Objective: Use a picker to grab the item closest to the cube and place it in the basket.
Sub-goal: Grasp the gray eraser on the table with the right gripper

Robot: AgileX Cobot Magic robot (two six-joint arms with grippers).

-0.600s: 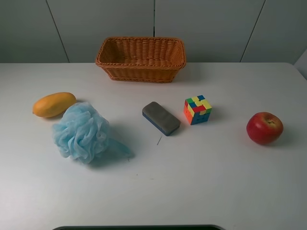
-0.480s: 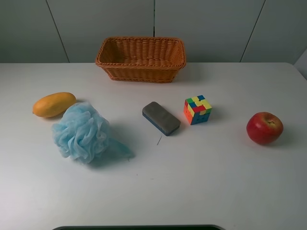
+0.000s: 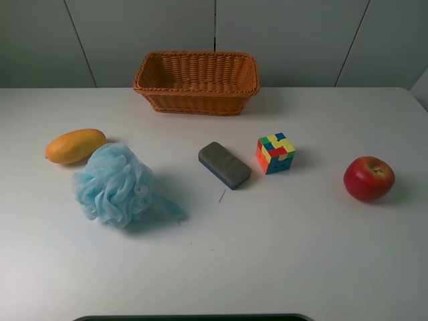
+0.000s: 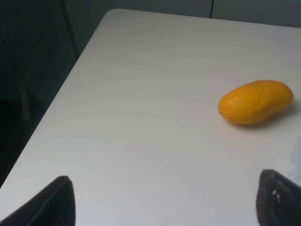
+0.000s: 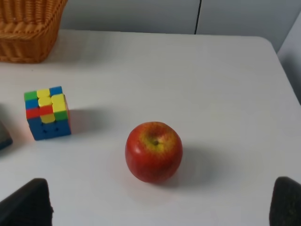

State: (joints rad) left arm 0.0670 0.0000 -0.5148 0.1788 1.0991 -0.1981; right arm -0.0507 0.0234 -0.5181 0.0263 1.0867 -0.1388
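The item, a grey-topped block with a blue base (image 3: 225, 165), lies on the white table just left of the multicoloured cube (image 3: 275, 153). The wicker basket (image 3: 194, 100) stands behind them, empty. Neither arm shows in the exterior high view. In the left wrist view the left gripper (image 4: 164, 202) is open and empty, its black fingertips (image 4: 47, 205) spread wide over bare table. In the right wrist view the right gripper (image 5: 155, 207) is open and empty, with the cube (image 5: 47, 113) ahead, a sliver of the item (image 5: 3, 134) and a corner of the basket (image 5: 23, 42).
A yellow mango (image 3: 75, 146) and a fluffy light-blue pouf (image 3: 114, 185) lie at the left; the mango also shows in the left wrist view (image 4: 255, 101). A red apple (image 3: 368, 178) sits at the right, close ahead of the right gripper (image 5: 154, 151).
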